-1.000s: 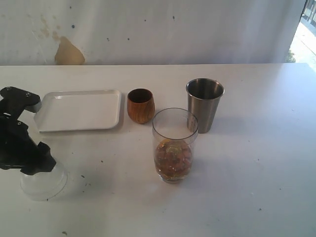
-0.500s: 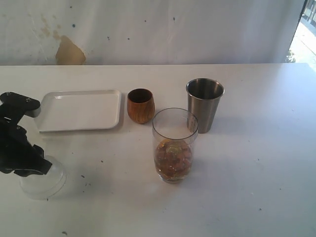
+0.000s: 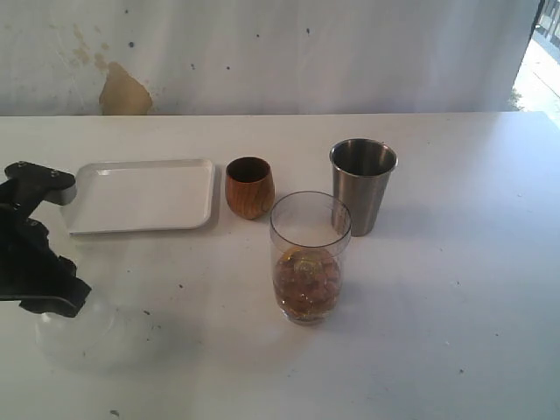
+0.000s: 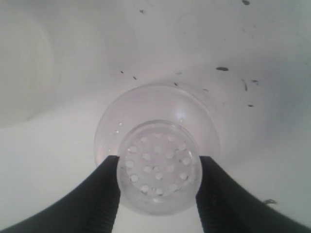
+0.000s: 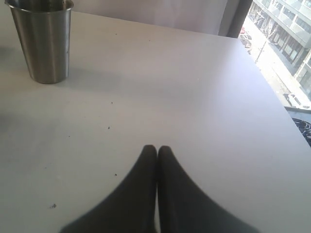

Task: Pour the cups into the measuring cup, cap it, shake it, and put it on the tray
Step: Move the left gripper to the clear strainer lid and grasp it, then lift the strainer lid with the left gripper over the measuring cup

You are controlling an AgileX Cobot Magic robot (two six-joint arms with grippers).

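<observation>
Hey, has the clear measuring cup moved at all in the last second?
No. The measuring cup sits exactly where it was, just in front of the steel tumbler.

Soft daylight is admitted from an overexposed opening (image 3: 544,61) at 2 o'clock in the exterior view; only faint shadows are cast. The cap (image 3: 83,337), at 8 o'clock, is rendered blurred and washed out; the left gripper is shown dark and unfocused.

We see the black left arm (image 3: 31,254) cut off at the edge; it hides a corner of the flat white tray (image 3: 144,194), and the clear plastic dome lid (image 3: 87,337) beneath is blurred.
</observation>
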